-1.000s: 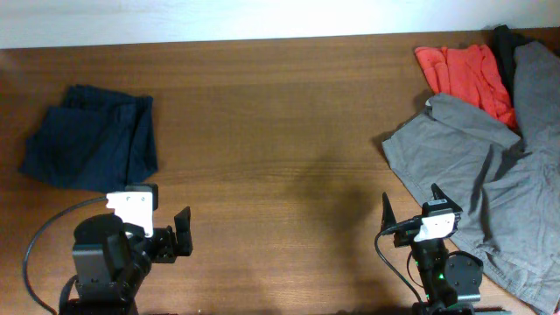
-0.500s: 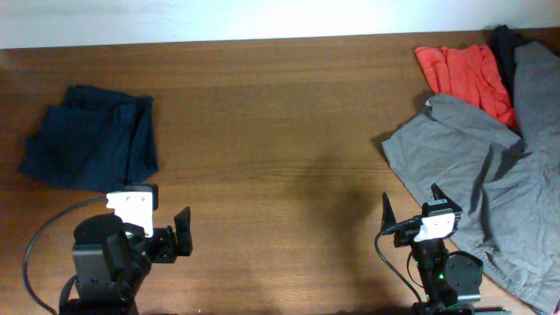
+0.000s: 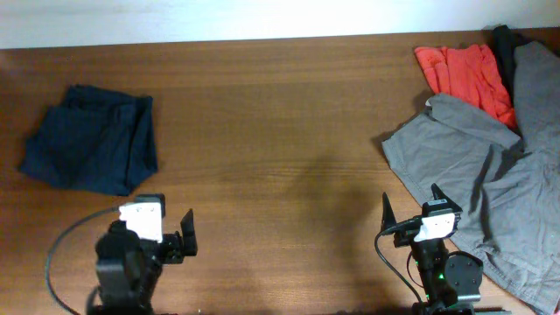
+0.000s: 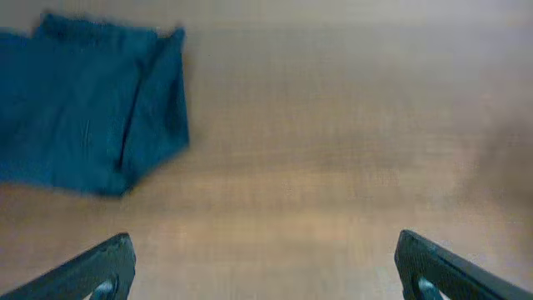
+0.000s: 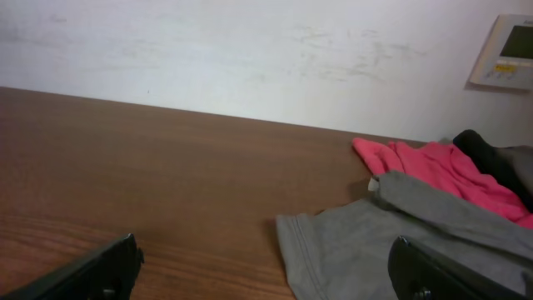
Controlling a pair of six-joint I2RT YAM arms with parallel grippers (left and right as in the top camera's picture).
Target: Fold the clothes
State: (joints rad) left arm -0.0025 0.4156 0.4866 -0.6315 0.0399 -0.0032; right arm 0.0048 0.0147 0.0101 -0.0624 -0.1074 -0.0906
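The clothes, dark navy shorts (image 3: 87, 138), lie loosely folded at the far left of the wooden table (image 3: 280, 114). The left wrist view shows these shorts (image 4: 83, 108) at upper left, well ahead of the fingers. My left gripper (image 3: 156, 229) hangs near the front edge, below and right of the shorts, open with only bare wood between its fingertips (image 4: 100, 271). At the front right, my right gripper (image 3: 411, 206) is open too, with nothing held. Its right fingertip (image 5: 441, 275) is over the edge of a grey garment.
A large light grey garment (image 3: 481, 175) sprawls over the right side, seen also in the right wrist view as the grey garment (image 5: 375, 250). A red-orange garment (image 3: 464, 74) and a black item (image 3: 503, 44) lie at the back right. A white wall (image 5: 250, 58) bounds the table's far edge.
My left arm has moved down a little. The right arm and all the garments are where they were.
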